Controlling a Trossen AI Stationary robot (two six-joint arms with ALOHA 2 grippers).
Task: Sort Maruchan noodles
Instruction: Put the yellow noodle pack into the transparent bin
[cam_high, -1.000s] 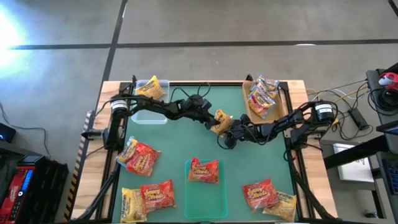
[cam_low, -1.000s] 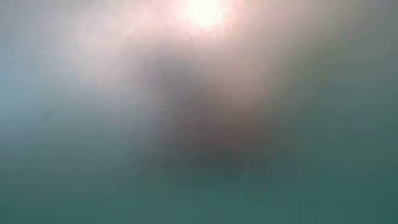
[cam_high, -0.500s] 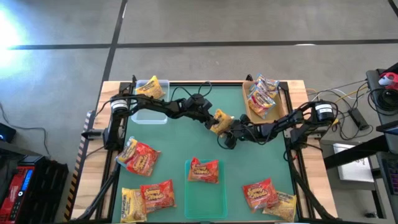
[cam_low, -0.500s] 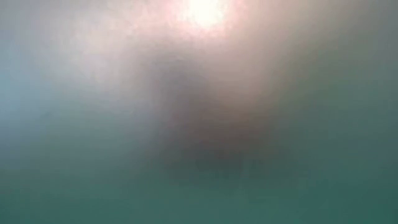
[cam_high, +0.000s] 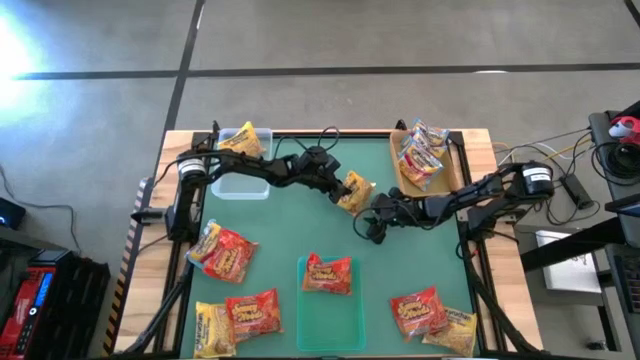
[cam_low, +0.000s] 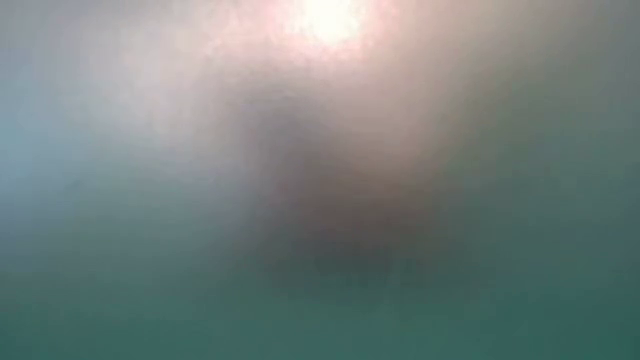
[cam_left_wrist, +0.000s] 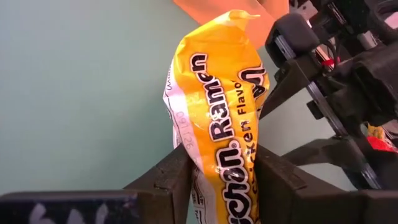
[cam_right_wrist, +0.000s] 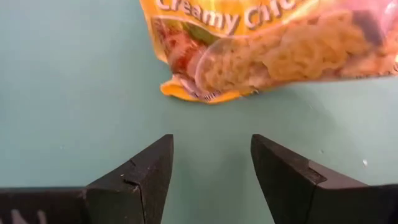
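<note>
— Where was the packet at that moment?

— The left gripper (cam_high: 345, 190) had its two dark fingers (cam_left_wrist: 166, 180) clamped on a yellow crinkly plastic ramen packet (cam_left_wrist: 214, 124), holding it over the middle of the green table mat (cam_high: 280, 230), toward the far side.

— And the other arm?

— The right gripper (cam_high: 376, 218) sat just right of that packet, apart from it, fingers (cam_right_wrist: 140, 177) spread with nothing between them. From its wrist camera the yellow packet hung ahead of the fingertips.

— Any open room for moving?

— A bare strip of mat ran left of the packet, between the far trays and the near packets. To the right, the right arm lay across the way.

— What stood around the edges?

— At the far left, a clear plastic tray (cam_high: 240, 178) with one yellow packet (cam_high: 241, 144) at its far end. At the far right, a brown tray (cam_high: 455, 165) holding pale packets with pink-red labels (cam_high: 422, 155). Along the near edge: red-orange packets at the left (cam_high: 224, 250), the near left (cam_high: 253, 312) and the near right (cam_high: 416, 310), one more (cam_high: 327, 273) resting on a green tray (cam_high: 335, 315) in the middle, and yellow packets in the near-left (cam_high: 207, 328) and near-right (cam_high: 457, 330) corners.

— The low camera?

— Only a blur; nothing could be told.
</note>
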